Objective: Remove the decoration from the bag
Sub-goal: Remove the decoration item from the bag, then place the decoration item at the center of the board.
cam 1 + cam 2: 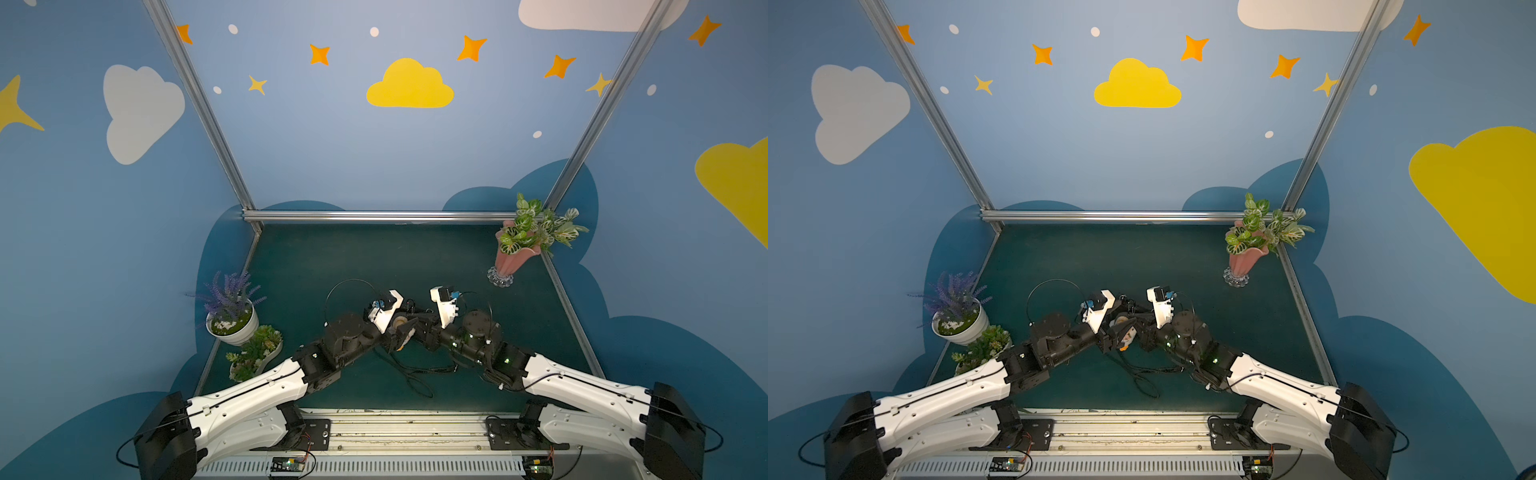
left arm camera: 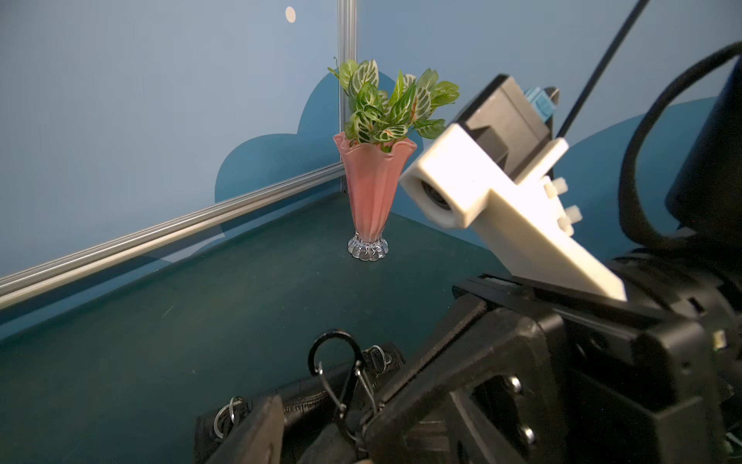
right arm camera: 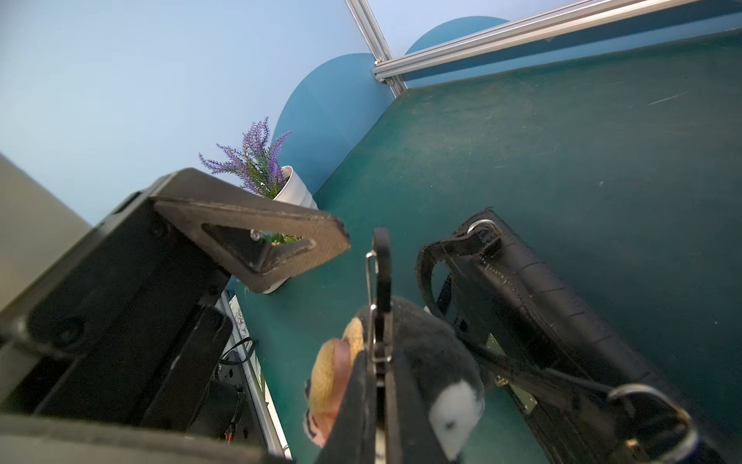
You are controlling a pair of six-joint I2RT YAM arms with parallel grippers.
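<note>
- We clamp the right gripper (image 3: 379,361) on the clip (image 3: 381,261) of the decoration (image 3: 437,361), which sits just beside the bag (image 3: 542,305).
- We set the left gripper (image 3: 281,281) apart and empty, likely to clear the clip.

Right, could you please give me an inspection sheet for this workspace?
Surface: dark green mat, lightly scuffed.
Job's things: decoration beside bag, its clip apparently clear of the bag's rings; strap trails on the mat.
Clutter: nothing seen.
Grippers: right gripper shut on the clip; left gripper open, empty.
Cables: thin black cables loop by both wrists.
Surroundings: lavender pot, succulents, pink vase; blue walls with clouds.
</note>
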